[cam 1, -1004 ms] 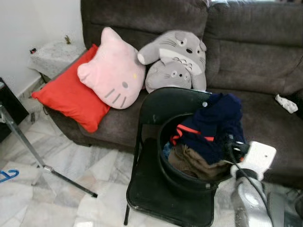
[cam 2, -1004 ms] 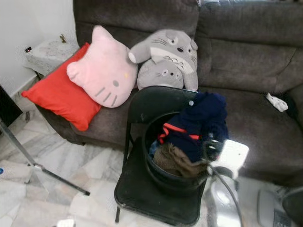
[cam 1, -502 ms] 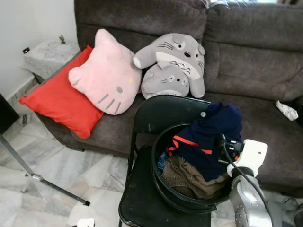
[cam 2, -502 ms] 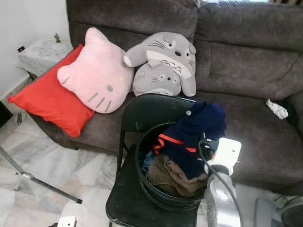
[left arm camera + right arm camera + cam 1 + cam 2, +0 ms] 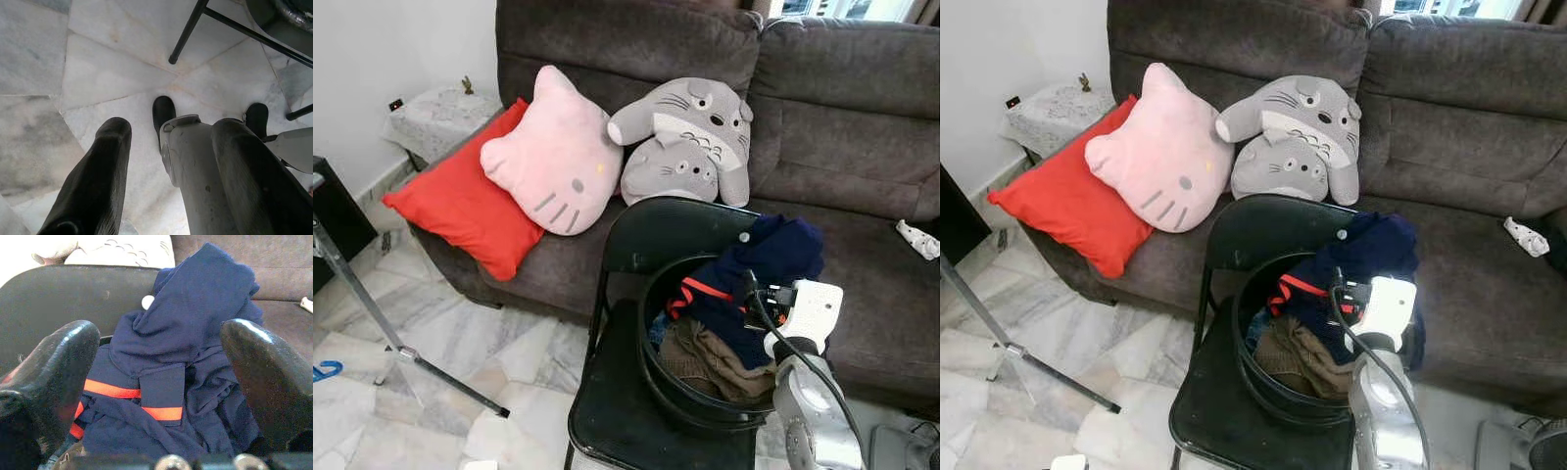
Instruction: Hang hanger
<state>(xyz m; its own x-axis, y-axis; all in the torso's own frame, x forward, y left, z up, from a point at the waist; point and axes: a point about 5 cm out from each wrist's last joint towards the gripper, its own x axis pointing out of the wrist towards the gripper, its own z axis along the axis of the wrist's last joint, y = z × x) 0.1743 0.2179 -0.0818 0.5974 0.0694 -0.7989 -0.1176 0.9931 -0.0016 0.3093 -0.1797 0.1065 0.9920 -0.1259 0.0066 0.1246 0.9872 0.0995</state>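
Observation:
A blue hanger (image 5: pixel 325 370) lies on the marble floor at the far left edge. Beside it stands a slanted silver rack leg (image 5: pixel 372 313). A black basket (image 5: pixel 656 362) of clothes sits on a black folding chair (image 5: pixel 666 230). A navy garment with orange stripes (image 5: pixel 195 308) tops the pile. My right gripper (image 5: pixel 156 382) hovers open just in front of that garment, and its white wrist block (image 5: pixel 808 308) is at the basket's right rim. In the left wrist view my left gripper (image 5: pixel 171 129) hangs open, pointing at the floor.
A dark brown sofa (image 5: pixel 842 127) carries a red cushion (image 5: pixel 460 206), a pink cat pillow (image 5: pixel 553 157) and grey plush toys (image 5: pixel 690 132). A small covered side table (image 5: pixel 435 113) and a black cabinet (image 5: pixel 328 225) stand at left. Chair legs (image 5: pixel 188 34) are near my left gripper.
The head view has shifted, bringing the blue hanger back to the left edge. My right gripper has edged in closer to the navy garment over the basket.

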